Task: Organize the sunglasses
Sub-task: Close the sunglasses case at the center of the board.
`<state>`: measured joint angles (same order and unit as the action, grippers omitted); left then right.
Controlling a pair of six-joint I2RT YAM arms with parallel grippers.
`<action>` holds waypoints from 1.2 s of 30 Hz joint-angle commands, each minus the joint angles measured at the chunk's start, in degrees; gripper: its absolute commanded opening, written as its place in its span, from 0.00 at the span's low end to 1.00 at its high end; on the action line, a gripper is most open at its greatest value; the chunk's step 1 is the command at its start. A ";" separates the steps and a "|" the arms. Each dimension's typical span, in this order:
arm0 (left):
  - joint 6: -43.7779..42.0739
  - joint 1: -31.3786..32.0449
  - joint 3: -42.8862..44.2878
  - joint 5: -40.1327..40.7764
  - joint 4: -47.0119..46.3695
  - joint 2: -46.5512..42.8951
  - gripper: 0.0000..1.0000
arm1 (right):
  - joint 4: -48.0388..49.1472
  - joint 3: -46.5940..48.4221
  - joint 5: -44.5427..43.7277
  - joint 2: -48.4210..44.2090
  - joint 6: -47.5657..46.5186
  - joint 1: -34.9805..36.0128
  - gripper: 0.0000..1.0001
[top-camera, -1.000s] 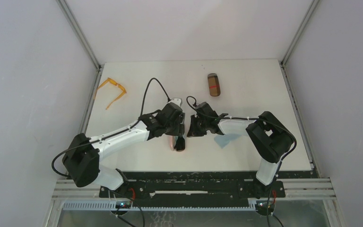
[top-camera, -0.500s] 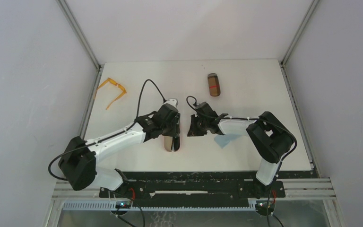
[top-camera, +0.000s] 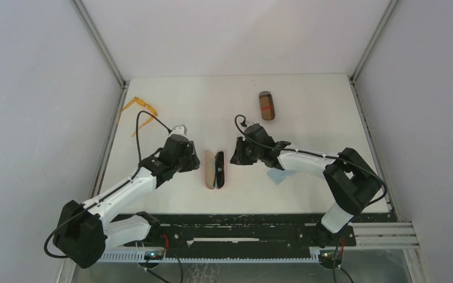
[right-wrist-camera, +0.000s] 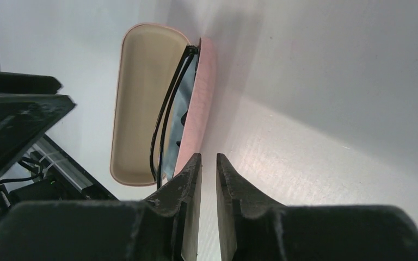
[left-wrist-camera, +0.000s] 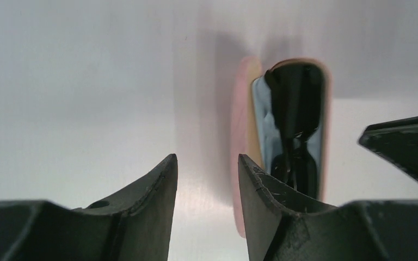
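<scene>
The white desk (top-camera: 318,100) is framed by grey walls on three sides. The left arm (top-camera: 124,188) is extended from the near left corner toward the middle of the desk. The right arm (top-camera: 312,160) is extended from the near right corner toward the same area.

An open pink case (top-camera: 207,174) is laid flat at the middle of the desk, closer to the near edge than to the far edge, with its long axis running from near to far. It is flanked by the two tools.

A closed brown case (top-camera: 266,106) is placed near the far edge, right of centre and well apart from the pink case. A light-blue cloth (top-camera: 280,176) is laid under the right arm, toward the near edge.

The orange sunglasses (top-camera: 143,106) are unfolded and located at the far left corner, close to the left edge.

The black sunglasses (left-wrist-camera: 295,98) are folded and seated inside the pink case, on a light-blue lining.

The left gripper (left-wrist-camera: 207,163) is positioned just left of the pink case. Its fingers are parted by a moderate gap, and nothing is held between them.

The right gripper (right-wrist-camera: 208,160) is positioned just right of the pink case. Its fingers are almost closed, with only a thin slit between them, and nothing is held.
</scene>
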<state>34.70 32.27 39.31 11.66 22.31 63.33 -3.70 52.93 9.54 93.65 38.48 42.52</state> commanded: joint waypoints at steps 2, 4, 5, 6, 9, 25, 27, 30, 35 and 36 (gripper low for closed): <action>2.43 -3.11 -6.53 -8.24 -10.23 0.27 0.49 | 2.16 0.34 0.88 -2.69 0.35 0.71 0.15; 3.22 -3.41 -7.85 -9.86 -12.92 0.97 0.49 | 2.61 0.48 1.89 -2.57 0.51 0.81 0.16; 3.51 -3.50 -8.25 -10.48 -14.07 1.22 0.49 | 2.72 0.62 2.41 -2.45 0.66 0.81 0.16; 3.53 -3.65 -8.66 -10.96 -14.99 1.53 0.49 | 2.74 0.74 2.73 -2.24 0.79 0.87 0.16; 3.53 -3.87 -9.15 -11.98 -17.01 2.42 0.47 | 2.69 0.99 2.63 -1.99 0.81 1.07 0.16; 5.04 -3.97 -8.21 -18.51 -22.30 5.57 0.40 | 2.64 1.21 2.83 -1.71 0.83 0.95 0.25; 5.01 -3.97 -8.16 -18.76 -22.30 5.67 0.40 | 2.37 1.57 3.19 -1.35 0.83 1.05 0.31; 4.93 -3.97 -8.14 -18.92 -22.31 5.35 0.40 | 1.95 2.53 3.63 -0.20 0.66 1.24 0.31; 4.91 -3.97 -8.11 -19.17 -21.97 4.72 0.40 | 1.97 3.68 3.95 2.38 1.13 1.47 0.30; 4.86 -3.97 -8.10 -19.17 -21.88 4.62 0.40 | 1.91 3.94 3.91 2.94 1.16 1.46 0.30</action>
<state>39.03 28.58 30.65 -5.89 1.80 68.99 -3.20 54.06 12.80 94.91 38.96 43.46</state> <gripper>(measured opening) 0.400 0.306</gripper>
